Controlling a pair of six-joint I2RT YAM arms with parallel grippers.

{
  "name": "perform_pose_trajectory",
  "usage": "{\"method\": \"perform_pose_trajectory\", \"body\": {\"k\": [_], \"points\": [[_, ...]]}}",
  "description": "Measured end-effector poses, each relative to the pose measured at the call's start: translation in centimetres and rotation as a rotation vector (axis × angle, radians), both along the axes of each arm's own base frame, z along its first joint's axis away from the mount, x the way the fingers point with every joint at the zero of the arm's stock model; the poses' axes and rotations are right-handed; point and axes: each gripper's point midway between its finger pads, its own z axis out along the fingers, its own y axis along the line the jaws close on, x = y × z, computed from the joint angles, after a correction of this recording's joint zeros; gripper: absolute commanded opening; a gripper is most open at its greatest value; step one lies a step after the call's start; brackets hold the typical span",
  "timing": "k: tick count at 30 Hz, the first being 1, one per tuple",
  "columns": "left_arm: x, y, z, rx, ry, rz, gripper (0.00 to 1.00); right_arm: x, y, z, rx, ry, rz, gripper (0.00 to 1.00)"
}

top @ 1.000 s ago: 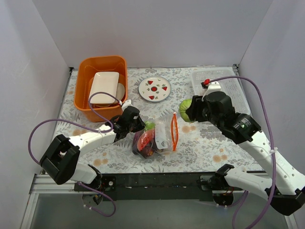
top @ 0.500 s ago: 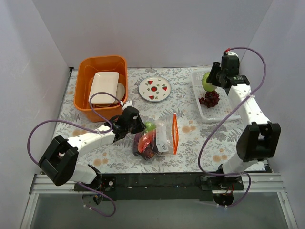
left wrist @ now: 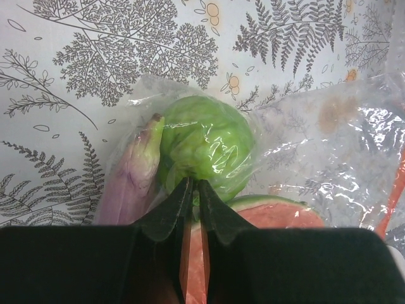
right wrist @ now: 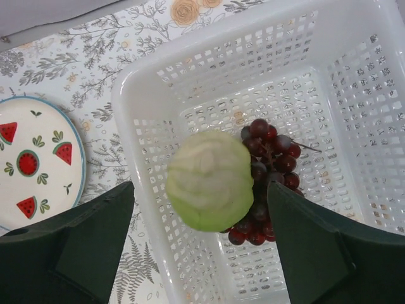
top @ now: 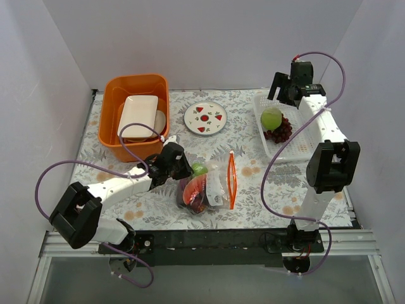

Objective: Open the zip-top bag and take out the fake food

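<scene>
No readable text, label, brand, number or sign is being shown in any of the views.

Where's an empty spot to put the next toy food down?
Bare cloth lies between the zip-top bag and the white basket, and between the plate and bag. The basket's near end is free. It is clear of the left claw.

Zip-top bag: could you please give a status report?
Left end effector shut on zip-top bag. Right end effector open over white basket; green ball, grapes inside. Other fake food in bag. Nothing obstructing.
</scene>
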Motion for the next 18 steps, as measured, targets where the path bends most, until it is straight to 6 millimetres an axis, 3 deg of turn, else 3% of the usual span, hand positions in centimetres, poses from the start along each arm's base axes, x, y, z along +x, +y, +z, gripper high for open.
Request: {"method": "perform_pose_trajectory", "body": {"k": [5, 8, 9, 12, 15, 18], "points": [[-0.4, 0.1, -0.1, 0.003, 0.009, -0.008, 0.10, -0.8, 0.4, 1.1, 0.011, -0.008, 0.031, 0.86], [-0.5, 0.2, -0.1, 0.004, 0.012, -0.013, 0.10, -3.8, 1.3, 0.7, 0.030, 0.014, 0.064, 0.67], [-0.6, 0.2, -0.2, 0.004, 0.014, -0.014, 0.10, -5.4, 1.8, 0.4, 0.043, 0.017, 0.083, 0.56], [-0.8, 0.3, -0.2, 0.006, 0.020, -0.017, 0.10, -12.3, 4.9, 0.3, 0.110, 0.017, 0.176, 0.46], [-1.0, 0.4, -0.3, 0.013, 0.027, -0.020, 0.11, -19.2, 10.1, 1.5, 0.177, -0.047, 0.342, 0.39], [-1.3, 0.7, -0.6, 0.027, 0.036, -0.024, 0.11, -24.6, 13.9, 1.9, 0.285, -0.096, 0.490, 0.34]]}}
